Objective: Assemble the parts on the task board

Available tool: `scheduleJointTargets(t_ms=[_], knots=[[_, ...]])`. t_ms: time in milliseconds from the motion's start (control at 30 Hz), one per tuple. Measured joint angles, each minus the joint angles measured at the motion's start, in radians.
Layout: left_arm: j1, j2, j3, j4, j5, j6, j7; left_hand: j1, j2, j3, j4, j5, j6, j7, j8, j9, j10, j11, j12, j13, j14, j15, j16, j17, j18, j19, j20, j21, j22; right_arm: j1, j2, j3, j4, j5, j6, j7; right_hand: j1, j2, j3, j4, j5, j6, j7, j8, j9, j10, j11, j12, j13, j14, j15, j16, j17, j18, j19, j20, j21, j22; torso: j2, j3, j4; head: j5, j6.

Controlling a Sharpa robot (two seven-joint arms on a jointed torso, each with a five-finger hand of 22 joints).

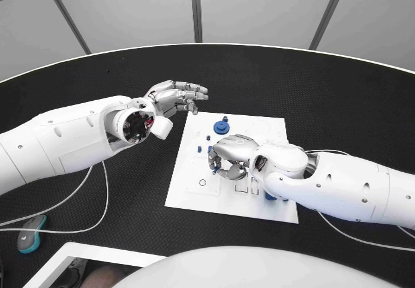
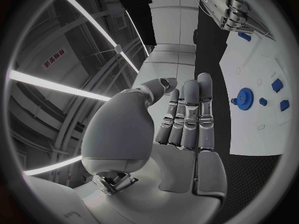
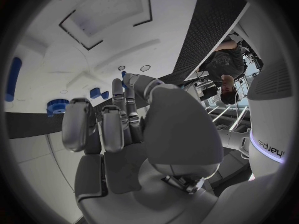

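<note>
The left hand hovers beside the task board with fingers apart, holding nothing, while the right hand bends over the board, fingers curled, grip not clear.

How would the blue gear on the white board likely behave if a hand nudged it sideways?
The blue gear looks like small rigid plastic, so probably light and stiff. It lies flat on the white board, so it should slide rather than tip. Its toothed rim might give fingers some grip.
</note>
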Motion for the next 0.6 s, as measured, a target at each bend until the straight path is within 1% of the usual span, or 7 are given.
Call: scheduleJointTargets(t_ms=[67, 233, 367, 600], knots=[[0.0, 0.0, 0.0, 0.0, 0.0, -0.001, 0.0, 0.005, 0.005, 0.0, 0.0, 0.0, 0.0, 0.0, 0.0, -0.001, 0.0, 0.0, 0.0, 0.0, 0.0, 0.0, -0.004, -0.001, 0.0, -0.006, -0.001, 0.0, 0.001, -0.001, 0.002, 0.0, -0.003, 0.0, -0.001, 0.0, -0.002, 0.002, 0.0, 0.0, 0.0, 0.0, 0.0, 0.0, 0.0, 0.0, 0.0, 0.0, 0.0, 0.0, 0.0, 0.0, 0.0, 0.0, 0.0, 0.0, 0.0, 0.0, 0.0, -0.0001, -0.0002, 0.0, 0.0], [0.0, 0.0, 0.0, 0.001, 0.0, 0.0, -0.001, 0.005, 0.005, 0.0, 0.0, 0.0, 0.0, 0.0, 0.0, -0.001, 0.0, 0.0, 0.0, 0.0, 0.0, 0.0, -0.004, -0.001, 0.0, -0.007, -0.001, 0.0, 0.001, -0.001, 0.005, 0.0, -0.008, 0.0, -0.001, -0.001, -0.004, 0.004, 0.0, 0.0, 0.0, 0.0, 0.0, -0.002, 0.0, 0.0, 0.0, 0.0, 0.0, 0.0, 0.0, 0.0, 0.0, 0.0, 0.0, 0.0, 0.0, 0.0, 0.0, -0.0003, -0.0003, 0.0, 0.0], [0.0, -0.001, 0.0, 0.001, 0.0, 0.0, -0.002, 0.005, 0.005, 0.0, 0.0, 0.0, 0.0, 0.0, 0.0, -0.001, 0.0, 0.0, 0.0, 0.0, 0.0, 0.0, -0.004, -0.001, 0.0, -0.007, -0.001, 0.0, 0.001, -0.002, 0.008, 0.0, -0.012, 0.0, 0.003, -0.003, -0.004, 0.004, 0.0, 0.0, 0.0, 0.0, 0.0, 0.004, 0.0, 0.0, 0.0, 0.0, 0.0, 0.0, 0.0, 0.0, 0.0, 0.0, 0.0, 0.0, 0.0, 0.0, 0.0, -0.0003, -0.0003, 0.0, 0.0], [0.0, -0.001, 0.0, 0.002, 0.0, 0.001, -0.003, 0.005, 0.005, 0.0, 0.0, 0.0, 0.0, 0.0, 0.0, -0.001, 0.0, 0.0, 0.0, 0.0, 0.0, 0.0, -0.004, -0.001, 0.0, -0.007, -0.001, 0.0, 0.001, -0.002, 0.015, 0.0, -0.023, 0.0, 0.008, -0.007, -0.004, 0.004, 0.0, 0.0, 0.0, 0.0, 0.0, 0.004, 0.003, 0.0, 0.0, 0.0, 0.0, 0.0, 0.0, 0.0, 0.0, 0.0, 0.0, 0.0, 0.0, 0.0, 0.001, -0.0003, -0.0005, 0.0, 0.0]])
